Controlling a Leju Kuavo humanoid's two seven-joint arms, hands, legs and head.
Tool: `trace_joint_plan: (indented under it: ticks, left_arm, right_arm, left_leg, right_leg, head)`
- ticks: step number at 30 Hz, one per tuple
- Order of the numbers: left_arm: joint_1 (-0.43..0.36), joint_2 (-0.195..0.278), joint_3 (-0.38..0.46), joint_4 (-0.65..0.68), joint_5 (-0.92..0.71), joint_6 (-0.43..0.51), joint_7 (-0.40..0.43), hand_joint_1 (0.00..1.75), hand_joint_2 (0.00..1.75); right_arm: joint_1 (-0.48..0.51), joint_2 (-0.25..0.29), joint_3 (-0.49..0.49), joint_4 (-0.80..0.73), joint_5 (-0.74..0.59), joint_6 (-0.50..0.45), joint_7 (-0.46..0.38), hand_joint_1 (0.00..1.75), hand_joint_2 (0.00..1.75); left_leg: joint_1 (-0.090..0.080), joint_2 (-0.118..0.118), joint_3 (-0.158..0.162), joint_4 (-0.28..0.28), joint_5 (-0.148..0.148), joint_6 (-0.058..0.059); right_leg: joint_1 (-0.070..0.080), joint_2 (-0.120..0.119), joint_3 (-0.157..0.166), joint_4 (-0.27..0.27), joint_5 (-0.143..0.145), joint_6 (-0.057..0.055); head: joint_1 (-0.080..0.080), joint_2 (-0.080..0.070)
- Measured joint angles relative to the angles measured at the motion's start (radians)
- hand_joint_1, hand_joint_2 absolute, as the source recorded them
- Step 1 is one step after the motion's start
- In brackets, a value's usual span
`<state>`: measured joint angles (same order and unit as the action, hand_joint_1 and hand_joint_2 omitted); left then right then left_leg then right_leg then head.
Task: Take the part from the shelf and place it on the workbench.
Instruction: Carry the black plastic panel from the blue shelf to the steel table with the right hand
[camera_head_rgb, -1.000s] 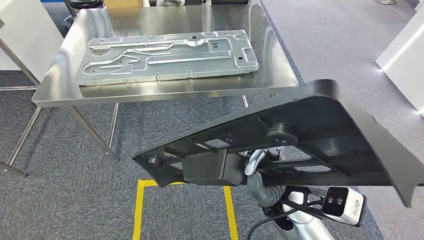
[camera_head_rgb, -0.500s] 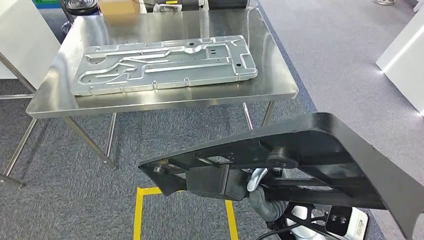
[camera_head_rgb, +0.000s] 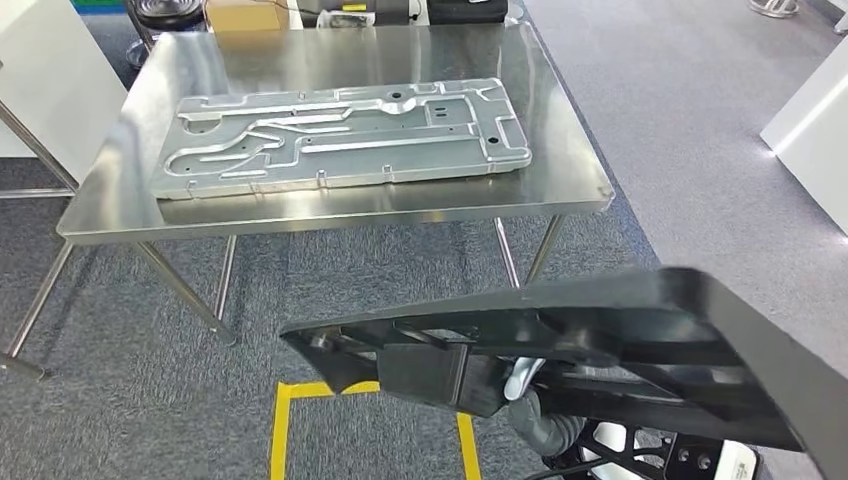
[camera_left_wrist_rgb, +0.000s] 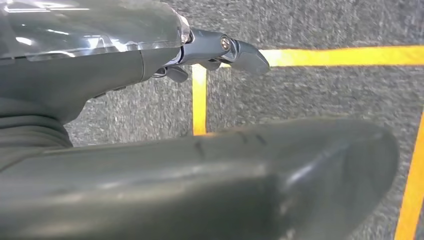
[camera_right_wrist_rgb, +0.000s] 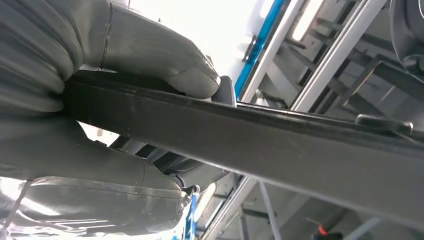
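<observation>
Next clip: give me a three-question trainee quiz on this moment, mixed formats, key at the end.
1. True or false: the black part already rests on the steel workbench.
2. Which hand grips the black part? A) left hand B) right hand
3. Fill in: the silver plate lies flat on the ____.

Key: 1 false, it is held above the carpet, short of the bench. 2 B; the left hand holds nothing, its fingers over the yellow floor tape. 3 workbench.
</observation>
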<state>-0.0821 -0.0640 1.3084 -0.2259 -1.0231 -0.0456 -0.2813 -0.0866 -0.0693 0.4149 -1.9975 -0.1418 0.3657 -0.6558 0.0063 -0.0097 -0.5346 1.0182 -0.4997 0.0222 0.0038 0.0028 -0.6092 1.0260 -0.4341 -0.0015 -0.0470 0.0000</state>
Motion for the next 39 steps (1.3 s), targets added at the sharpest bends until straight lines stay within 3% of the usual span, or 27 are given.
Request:
trace_joint_plan:
  ticks: [4, 7, 10, 11, 12, 13, 15, 19, 21, 24, 25, 26, 28, 30, 31, 34, 36, 39]
  left_arm:
    - [-0.003, 0.003, 0.0, 0.0, 0.0, -0.001, 0.0, 0.0, 0.0]
    - [-0.005, 0.005, 0.0, 0.0, 0.0, -0.003, 0.001, 0.0, 0.0]
    - [-0.004, 0.006, 0.0, 0.0, 0.0, -0.003, 0.001, 0.0, 0.0]
    - [-0.003, 0.006, 0.0, 0.0, 0.0, -0.003, 0.001, 0.0, 0.0]
    - [-0.001, 0.007, 0.0, 0.0, 0.0, -0.003, 0.002, 0.0, 0.0]
    - [0.001, 0.009, 0.0, 0.0, 0.0, -0.003, 0.002, 0.0, 0.0]
    - [0.002, 0.011, 0.0, 0.0, 0.0, -0.003, 0.003, 0.0, 0.0]
    - [0.001, 0.011, 0.0, 0.0, 0.0, -0.003, 0.003, 0.0, 0.0]
    - [0.0, 0.011, 0.0, 0.0, 0.0, -0.003, 0.003, 0.0, 0.0]
    - [0.0, 0.011, 0.0, 0.0, 0.0, -0.003, 0.002, 0.0, 0.0]
    - [0.0, 0.011, 0.0, 0.0, 0.0, -0.003, 0.002, 0.0, 0.0]
    - [0.001, 0.011, 0.0, 0.0, 0.0, -0.003, 0.002, 0.0, 0.0]
    - [0.002, 0.011, 0.0, 0.0, 0.0, -0.003, 0.002, 0.0, 0.0]
    - [0.0, 0.009, 0.0, 0.0, 0.0, -0.003, 0.003, 0.0, 0.0]
    - [0.0, 0.008, 0.0, 0.0, 0.0, -0.004, 0.003, 0.0, 0.0]
    - [-0.003, 0.008, 0.0, 0.0, 0.0, -0.004, 0.003, 0.0, 0.0]
    - [-0.005, 0.009, 0.0, 0.0, 0.0, -0.004, 0.002, 0.0, 0.0]
    - [-0.004, 0.01, 0.0, 0.0, 0.0, -0.004, 0.002, 0.0, 0.0]
  right_arm:
    - [-0.001, 0.002, -0.013, -0.021, 0.003, 0.012, 0.0, 1.75, 1.75]
    - [-0.004, 0.005, -0.016, -0.03, 0.004, 0.015, 0.0, 1.75, 1.75]
    - [-0.003, 0.005, -0.016, -0.031, 0.005, 0.015, 0.0, 1.75, 1.75]
    - [-0.002, 0.005, -0.017, -0.032, 0.006, 0.015, 0.0, 1.75, 1.75]
    - [-0.001, 0.005, -0.018, -0.033, 0.008, 0.015, 0.0, 1.75, 1.75]
    - [0.0, 0.006, -0.019, -0.035, 0.009, 0.015, 0.0, 1.75, 1.75]
    - [0.001, 0.006, -0.021, -0.037, 0.011, 0.015, 0.0, 1.75, 1.75]
    - [0.0, 0.006, -0.023, -0.044, 0.013, 0.014, 0.0, 1.75, 1.75]
    - [-0.001, 0.006, -0.023, -0.049, 0.013, 0.014, 0.0, 1.75, 1.75]
    - [0.002, 0.006, -0.025, -0.051, 0.013, 0.014, 0.0, 1.75, 1.75]
    - [0.003, 0.006, -0.026, -0.051, 0.013, 0.014, 0.0, 1.75, 1.75]
    - [0.004, 0.006, -0.027, -0.051, 0.013, 0.014, 0.0, 1.75, 1.75]
    - [0.003, 0.006, -0.029, -0.051, 0.013, 0.014, 0.0, 1.75, 1.75]
    - [0.003, 0.006, -0.031, -0.051, 0.013, 0.014, 0.0, 1.75, 1.75]
    - [0.002, 0.006, -0.031, -0.052, 0.012, 0.014, 0.0, 1.75, 1.75]
    - [0.003, 0.006, -0.033, -0.054, 0.013, 0.014, 0.0, 1.75, 1.75]
    - [0.002, 0.007, -0.034, -0.055, 0.013, 0.014, 0.0, 1.75, 1.75]
    - [0.003, 0.007, -0.037, -0.055, 0.015, 0.014, 0.0, 1.75, 1.75]
  left_leg:
    - [-0.001, 0.003, 0.004, 0.012, -0.018, -0.021]
    - [0.003, 0.004, -0.051, 0.128, -0.071, -0.03]
    - [0.004, 0.004, -0.077, 0.174, -0.089, -0.032]
    - [0.005, 0.004, -0.104, 0.205, -0.085, -0.035]
    - [0.008, 0.004, -0.113, 0.192, -0.052, -0.037]
    - [0.01, 0.005, -0.115, 0.157, -0.009, -0.039]
    - [0.009, 0.006, -0.075, 0.031, 0.069, -0.034]
    - [0.006, 0.004, -0.059, 0.002, 0.062, -0.008]
    - [0.009, 0.004, -0.051, -0.005, 0.059, 0.004]
    - [0.007, 0.005, -0.04, -0.006, 0.048, 0.013]
    - [0.007, 0.005, -0.035, -0.006, 0.043, 0.013]
    - [0.006, 0.004, -0.028, -0.006, 0.038, 0.013]
    - [0.005, 0.002, -0.01, -0.007, 0.026, 0.011]
    - [0.001, 0.0, 0.003, -0.007, 0.013, 0.004]
    - [0.001, 0.0, 0.005, -0.008, 0.008, -0.001]
    - [0.002, 0.002, 0.016, -0.012, -0.002, -0.019]
    - [0.003, 0.003, 0.004, 0.03, -0.027, -0.028]
    - [0.007, 0.004, -0.104, 0.223, -0.101, -0.038]
  right_leg:
    - [-0.006, 0.002, 0.024, -0.033, -0.006, -0.01]
    - [-0.011, -0.003, 0.047, -0.048, -0.011, -0.018]
    - [-0.01, -0.003, 0.05, -0.047, -0.014, -0.019]
    - [-0.01, -0.002, 0.055, -0.047, -0.019, -0.019]
    - [-0.011, -0.001, 0.067, -0.045, -0.029, -0.017]
    - [-0.011, 0.0, 0.08, -0.043, -0.041, -0.014]
    - [-0.008, 0.002, 0.098, -0.036, -0.063, -0.003]
    - [-0.008, 0.003, 0.101, -0.032, -0.078, 0.019]
    - [-0.01, 0.003, 0.077, 0.023, -0.107, 0.029]
    - [-0.013, 0.002, -0.046, 0.228, -0.18, 0.037]
    - [-0.014, 0.002, -0.079, 0.269, -0.179, 0.037]
    - [-0.014, 0.002, -0.092, 0.269, -0.156, 0.035]
    - [-0.012, 0.002, -0.057, 0.154, -0.062, 0.025]
    - [-0.005, 0.001, -0.007, 0.027, -0.002, 0.012]
    - [-0.001, 0.001, 0.005, -0.005, 0.005, 0.006]
    - [-0.001, 0.003, 0.016, -0.023, -0.004, -0.006]
    - [-0.008, 0.003, 0.035, -0.038, -0.007, -0.015]
    - [-0.008, 0.0, 0.055, -0.043, -0.02, -0.024]
  head:
    - [0.0, 0.0]
    - [0.0, 0.0]
    - [0.0, 0.0]
    - [0.0, 0.0]
    - [0.0, 0.0]
    - [0.0, 0.0]
    - [0.0, 0.0]
    - [0.0, 0.0]
    - [0.0, 0.0]
    - [0.0, 0.0]
    - [0.0, 0.0]
    - [0.0, 0.0]
    - [0.0, 0.0]
    - [0.0, 0.0]
    - [0.0, 0.0]
    - [0.0, 0.0]
    - [0.0, 0.0]
    - [0.0, 0.0]
